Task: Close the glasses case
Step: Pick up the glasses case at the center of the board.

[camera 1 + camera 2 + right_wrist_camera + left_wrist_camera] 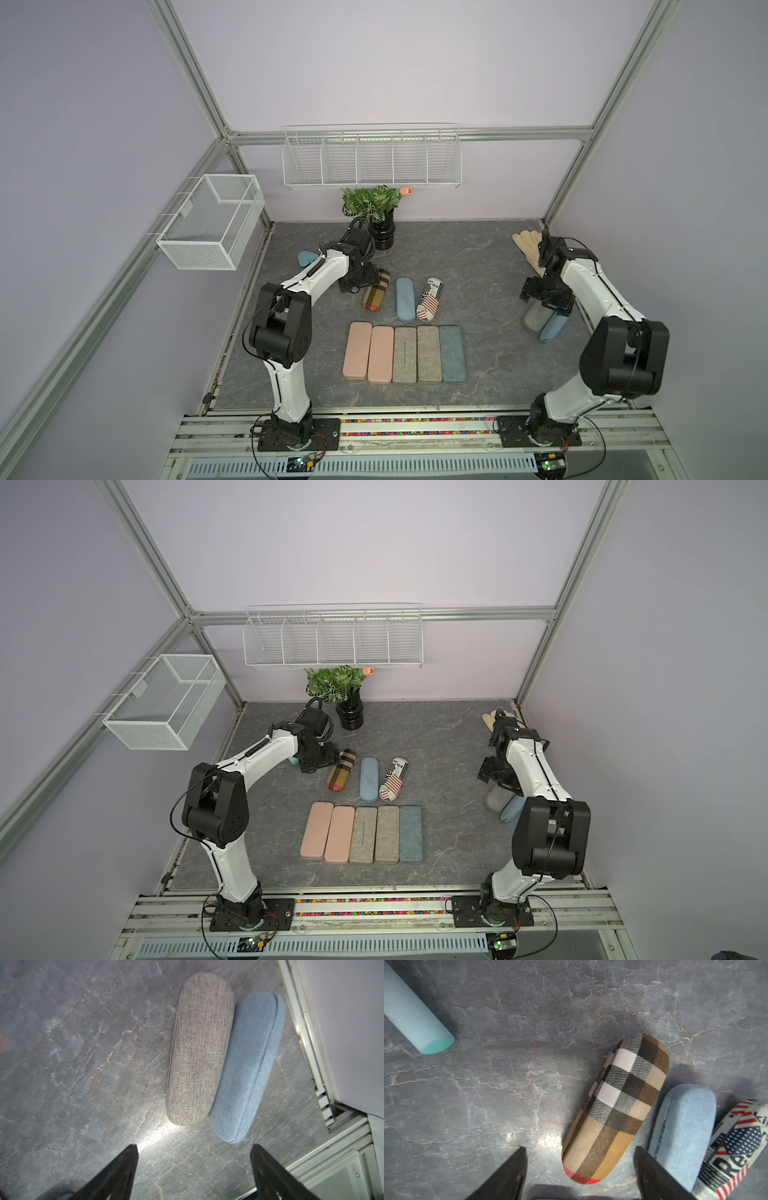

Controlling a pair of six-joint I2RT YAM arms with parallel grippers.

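The right gripper (pixel 193 1146) stood wide open and held nothing, its fingers (pixel 124 1167) clear of the table (pixel 62 1064). Just ahead of it lay the grey case (pixel 199 1049), shut, its long side touching a blue case (pixel 249 1068) near the table's right edge. The left gripper (pixel 578 1148) was also spread wide and empty. 1 end of a shut plaid case (pixel 616 1105) lay between its fingertips; whether they touched it could not be told.
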